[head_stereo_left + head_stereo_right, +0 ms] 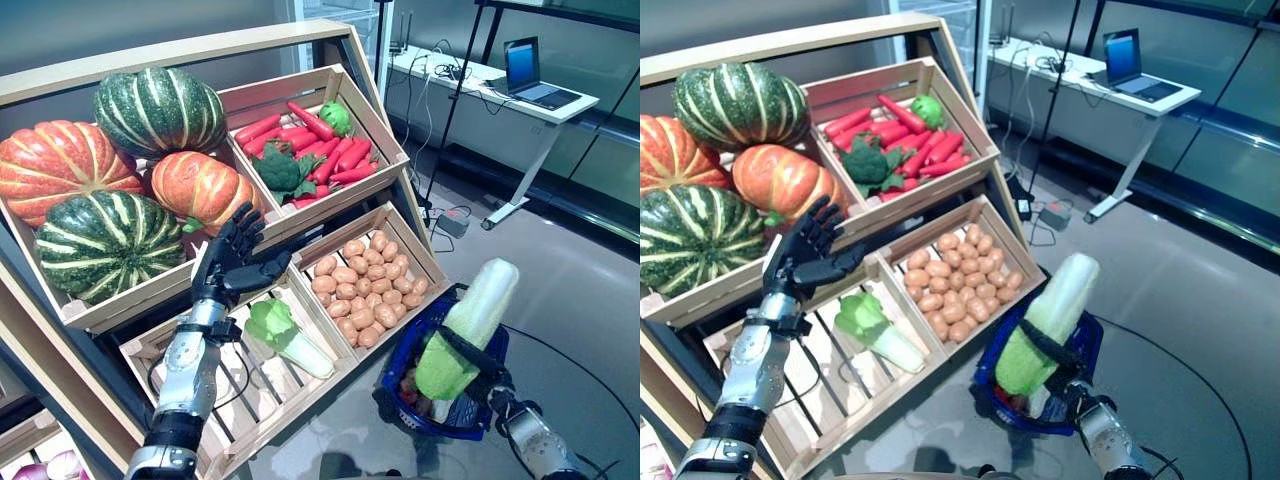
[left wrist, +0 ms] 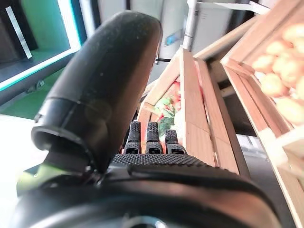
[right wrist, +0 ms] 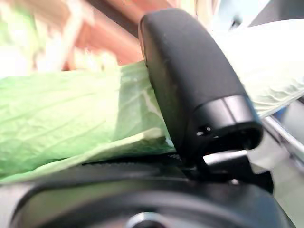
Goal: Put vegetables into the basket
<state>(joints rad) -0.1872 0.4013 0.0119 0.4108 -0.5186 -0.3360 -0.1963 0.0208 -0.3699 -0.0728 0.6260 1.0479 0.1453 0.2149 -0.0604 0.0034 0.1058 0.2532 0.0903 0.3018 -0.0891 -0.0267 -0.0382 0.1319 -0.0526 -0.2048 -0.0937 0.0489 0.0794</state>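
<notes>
My right hand is shut on a long napa cabbage with a green leafy end and a white stalk end, and holds it tilted above the blue plastic basket on the floor. The cabbage also shows in the right eye view and in the right wrist view under the thumb. Some vegetables lie in the basket, half hidden. My left hand is open, raised in front of the wooden stand, above a second napa cabbage in the lower left crate.
The wooden stand holds crates of produce on two tiers. A white desk with a laptop stands behind at the right. Grey floor stretches right of the basket.
</notes>
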